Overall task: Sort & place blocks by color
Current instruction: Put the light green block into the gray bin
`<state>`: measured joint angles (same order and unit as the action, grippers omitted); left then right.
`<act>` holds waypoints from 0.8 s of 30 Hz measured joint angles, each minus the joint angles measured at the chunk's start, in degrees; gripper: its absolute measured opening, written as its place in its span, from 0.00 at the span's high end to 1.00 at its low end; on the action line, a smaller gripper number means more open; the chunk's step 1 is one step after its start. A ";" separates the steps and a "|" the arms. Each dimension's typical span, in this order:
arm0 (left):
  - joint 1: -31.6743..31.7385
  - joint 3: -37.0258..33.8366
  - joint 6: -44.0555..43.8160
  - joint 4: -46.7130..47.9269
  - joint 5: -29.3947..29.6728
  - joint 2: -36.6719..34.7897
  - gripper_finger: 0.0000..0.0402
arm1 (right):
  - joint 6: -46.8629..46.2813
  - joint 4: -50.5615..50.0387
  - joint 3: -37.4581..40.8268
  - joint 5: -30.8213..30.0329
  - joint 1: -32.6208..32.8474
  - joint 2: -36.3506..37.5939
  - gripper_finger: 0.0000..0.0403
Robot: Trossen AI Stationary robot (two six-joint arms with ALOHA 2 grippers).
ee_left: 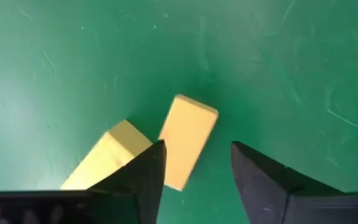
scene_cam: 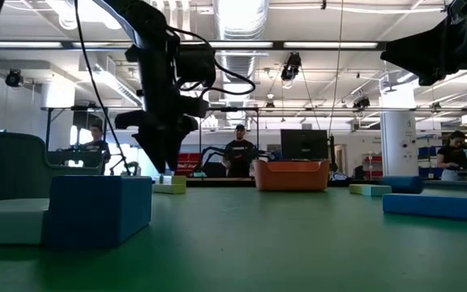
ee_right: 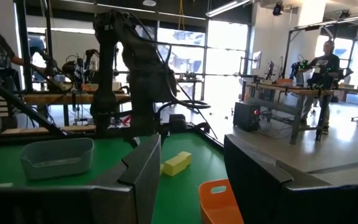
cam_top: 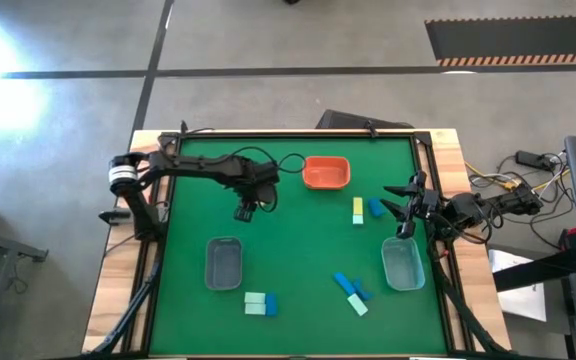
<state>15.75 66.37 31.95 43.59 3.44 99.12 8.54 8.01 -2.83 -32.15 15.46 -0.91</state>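
Fingers of my left gripper (ee_left: 194,171) stand apart over two yellow blocks (ee_left: 187,148) (nothing gripped), frame's lower centre; right gripper (cam_top: 405,212) open, empty.

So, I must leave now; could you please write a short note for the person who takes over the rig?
Left hand: open, empty, just above two yellow rectangular blocks lying on the green mat.
Right hand: open, empty, at the table's right edge.
Other blocks on the mat: a third yellow block beside a blue block; two mint-and-blue clusters.
Done: nothing visibly sorted; orange plastic tray, clear grey bin and bluish bin show no blocks.
Left: every block.
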 joint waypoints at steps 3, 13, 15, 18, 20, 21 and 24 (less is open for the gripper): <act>0.00 0.00 0.35 -1.02 0.00 1.04 0.54 | 0.00 0.00 0.00 0.01 0.00 0.00 0.59; 0.00 -0.04 0.54 -1.50 0.09 4.00 0.53 | 0.52 -0.08 0.00 0.01 0.00 0.00 0.59; 0.00 -0.04 0.54 -2.39 0.16 4.25 0.53 | 0.55 -0.08 0.00 -0.01 0.00 0.00 0.59; 0.00 0.00 0.81 -3.30 0.32 4.65 0.53 | 0.61 -0.09 0.00 -0.01 0.00 0.00 0.59; 0.00 0.00 1.47 -3.83 0.32 4.71 0.53 | 0.67 -0.07 0.00 0.00 0.00 0.00 0.59; 0.00 0.00 1.48 -3.87 0.15 4.71 0.53 | 0.70 -0.07 0.00 -0.01 0.00 0.00 0.59; -0.04 0.02 1.48 -3.78 -2.63 4.33 0.53 | 0.70 -0.07 0.00 -0.01 0.00 0.00 0.59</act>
<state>15.70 66.39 33.42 39.81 0.81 103.45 9.23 7.94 -2.83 -32.16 15.46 -0.91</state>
